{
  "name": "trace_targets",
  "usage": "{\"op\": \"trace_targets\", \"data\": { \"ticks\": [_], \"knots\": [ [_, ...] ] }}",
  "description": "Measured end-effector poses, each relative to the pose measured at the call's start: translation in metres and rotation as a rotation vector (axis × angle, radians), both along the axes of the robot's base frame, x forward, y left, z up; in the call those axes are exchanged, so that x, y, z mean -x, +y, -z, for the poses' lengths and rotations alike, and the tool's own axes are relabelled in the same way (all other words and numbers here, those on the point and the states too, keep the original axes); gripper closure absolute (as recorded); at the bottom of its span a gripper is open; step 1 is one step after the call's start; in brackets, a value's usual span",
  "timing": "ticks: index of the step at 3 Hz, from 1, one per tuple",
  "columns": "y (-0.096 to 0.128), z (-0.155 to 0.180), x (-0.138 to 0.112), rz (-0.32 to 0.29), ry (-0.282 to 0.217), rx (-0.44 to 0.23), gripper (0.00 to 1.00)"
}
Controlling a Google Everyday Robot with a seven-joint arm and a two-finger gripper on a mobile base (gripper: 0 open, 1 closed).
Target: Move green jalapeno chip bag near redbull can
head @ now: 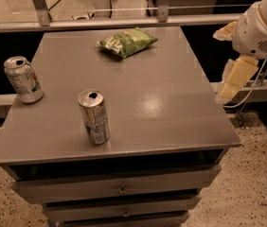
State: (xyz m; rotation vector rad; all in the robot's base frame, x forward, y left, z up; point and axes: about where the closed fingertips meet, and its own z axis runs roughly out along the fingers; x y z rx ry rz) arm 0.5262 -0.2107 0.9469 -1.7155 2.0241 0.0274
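Observation:
The green jalapeno chip bag (127, 41) lies flat near the far edge of the grey table (171, 93), slightly right of centre. The redbull can (94, 116), slim and tall with an open tab top, stands upright near the front edge, left of centre. The two are well apart. My gripper (234, 78) hangs off the table's right side, beyond the edge and level with mid-table, below the white arm housing (261, 30). It holds nothing that I can see and touches neither the bag nor the can.
A wider silver-white can (23, 79) with green and red marks stands at the table's left edge. Drawers (121, 190) run below the tabletop. A metal rail and glass panel (124, 20) stand behind the table. Cables hang at the right by the arm.

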Motion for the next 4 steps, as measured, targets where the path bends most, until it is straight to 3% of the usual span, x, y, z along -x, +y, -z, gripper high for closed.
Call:
{"op": "trace_targets", "data": {
  "ticks": [1, 2, 3, 4],
  "knots": [
    [0.029, 0.013, -0.062, -0.089, -0.068, -0.114, 0.0],
    [0.068, 0.033, -0.128, -0.124, -0.12, -0.235, 0.0],
    [0.108, 0.045, -0.18, -0.093, -0.165, -0.327, 0.0],
    [0.135, 0.047, -0.23, -0.004, -0.203, -0.395, 0.0]
  ]
}}
